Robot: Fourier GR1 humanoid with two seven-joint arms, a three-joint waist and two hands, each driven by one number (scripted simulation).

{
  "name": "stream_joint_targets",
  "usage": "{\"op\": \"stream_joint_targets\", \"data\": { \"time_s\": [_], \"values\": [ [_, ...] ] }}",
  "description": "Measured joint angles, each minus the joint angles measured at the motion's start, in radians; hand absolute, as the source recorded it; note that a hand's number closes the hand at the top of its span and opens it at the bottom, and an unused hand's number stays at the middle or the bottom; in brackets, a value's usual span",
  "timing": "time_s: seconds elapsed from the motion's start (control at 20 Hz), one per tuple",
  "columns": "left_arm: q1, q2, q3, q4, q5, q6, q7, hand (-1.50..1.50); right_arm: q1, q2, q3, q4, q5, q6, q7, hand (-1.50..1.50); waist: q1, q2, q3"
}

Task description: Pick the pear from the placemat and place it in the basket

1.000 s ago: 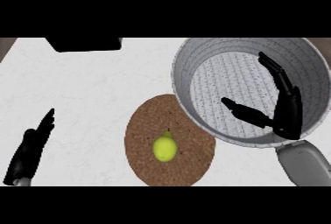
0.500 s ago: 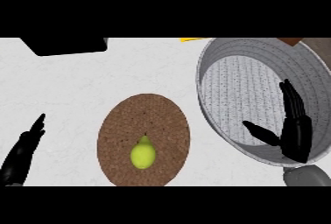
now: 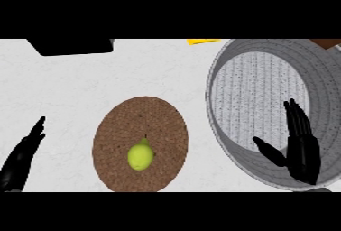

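Right hand (image 3: 303, 155) holds nothing: its fingers are straight and point to the far side, the thumb spread out to the left. It is well to the right of the pear (image 3: 140, 155).

That pear, yellow-green with a dark stem pointing away, lies on the near half of the placemat (image 3: 140, 117), a little left of its middle. Nothing touches it. The placemat is a round brown mat, flat on the white counter (image 3: 73, 94).

Just right of the mat stands the basket (image 3: 214, 97) — a large grey round one with a high wall and a speckled floor. Its left wall comes close to the mat's right edge, but the two do not touch: a strip of white counter shows between them. The right hand shows inside the basket's outline, over the near right part of the wall and floor.

Left hand (image 3: 19, 162) rests at the near left corner, well clear of the mat, seen edge-on with its fingers straight and pointing to the far side — relaxed, and holding nothing.

Along the far edge lie a black block (image 3: 70, 45) at the left, a yellow scrap (image 3: 203, 41) near the middle and a brown corner (image 3: 328, 43) at the far right.
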Motion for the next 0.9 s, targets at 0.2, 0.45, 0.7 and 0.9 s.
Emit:
{"op": "stream_joint_targets", "data": {
  "time_s": [0.2, 0.45, 0.7, 0.9],
  "values": [
    [0.003, -0.001, -0.001, 0.000, -0.004, 0.002, -0.001, 0.00, 0.036, 0.028, -0.017, -0.027, 0.076, 0.022, 0.075, -1.50, 0.001, -0.001, 0.002],
    [0.004, -0.006, -0.008, -0.001, -0.007, 0.004, 0.001, 0.00, 0.082, 0.078, -0.045, -0.074, 0.186, 0.052, 0.156, -1.50, 0.004, -0.002, 0.004],
    [0.004, -0.007, -0.010, 0.000, -0.010, 0.004, 0.002, 0.00, 0.123, 0.139, -0.076, -0.134, 0.323, 0.086, 0.231, -1.50, 0.012, 0.001, 0.007],
    [-0.003, -0.009, -0.013, 0.001, -0.009, 0.000, 0.007, 0.00, 0.156, 0.199, -0.096, -0.191, 0.459, 0.126, 0.287, -1.50, 0.019, 0.003, 0.010]
  ]
}}
